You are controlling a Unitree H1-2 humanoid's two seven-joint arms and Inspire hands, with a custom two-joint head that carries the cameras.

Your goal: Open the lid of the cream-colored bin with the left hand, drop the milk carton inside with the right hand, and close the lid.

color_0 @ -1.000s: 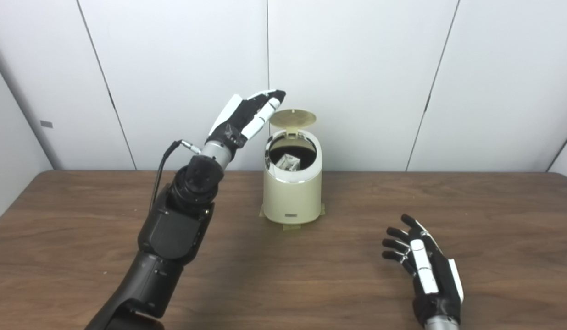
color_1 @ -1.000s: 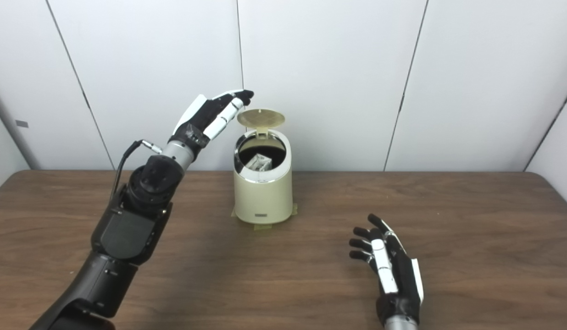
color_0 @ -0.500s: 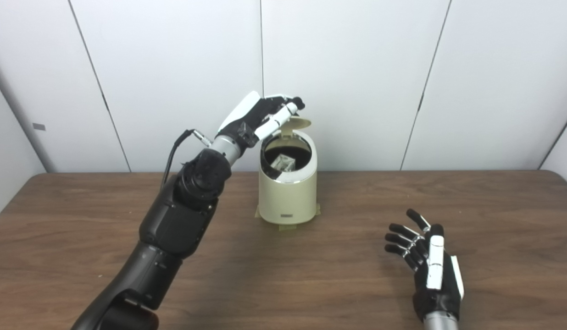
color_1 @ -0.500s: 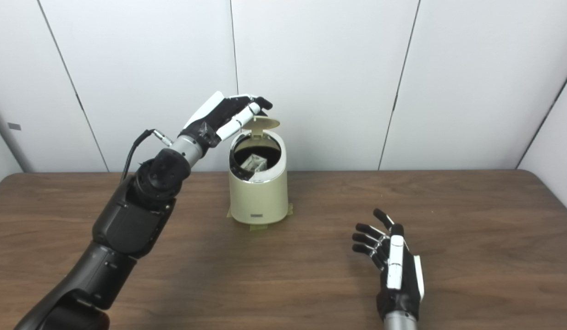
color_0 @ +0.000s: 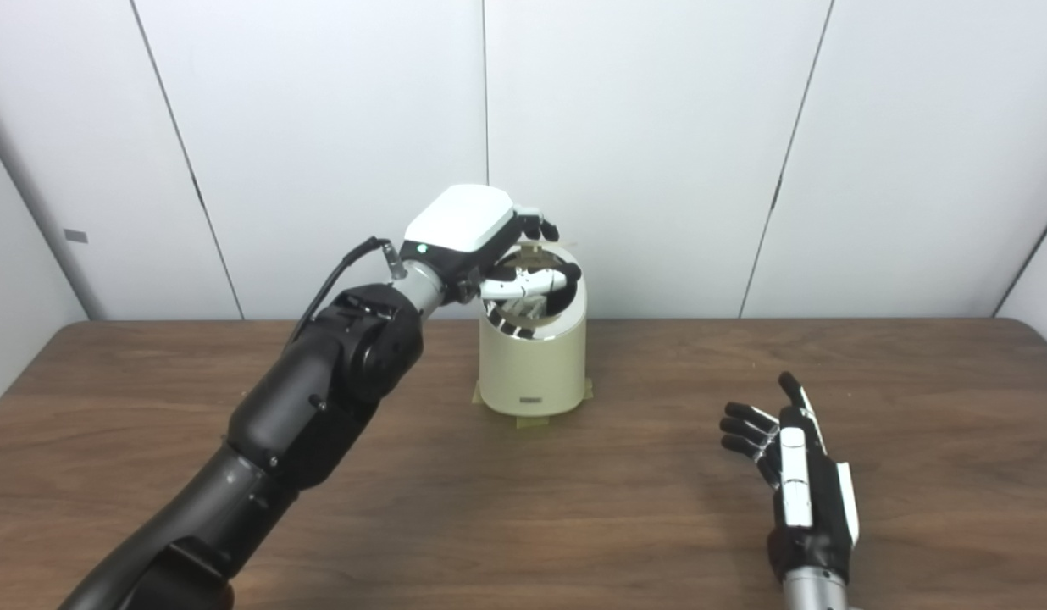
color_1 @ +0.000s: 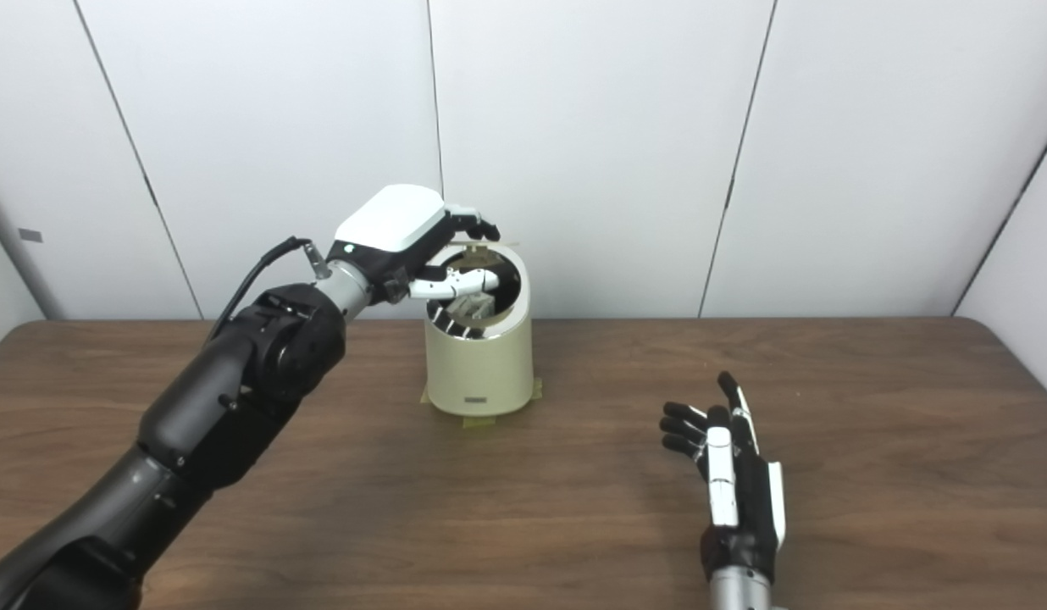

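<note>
Bin (color_0: 532, 364) stands upright at table's (color_0: 523, 508) far middle, long axis vertical, mouth up and tipped toward camera. Carton (color_1: 471, 307) inside, only partly seen; orientation unclear. Lid (color_1: 483, 245) roughly level above the mouth, hinged at back, not shut. Left hand (color_0: 481, 241) palm down over lid, fingers on its top, thumb (color_0: 532, 282) below across the opening. Right hand (color_1: 731, 487) near front right, well apart from bin, fingers spread, empty.

A lab-like test room: bare white wall panels (color_0: 642, 127) (plain, seamed) behind a wooden table (color_0: 574, 508).
</note>
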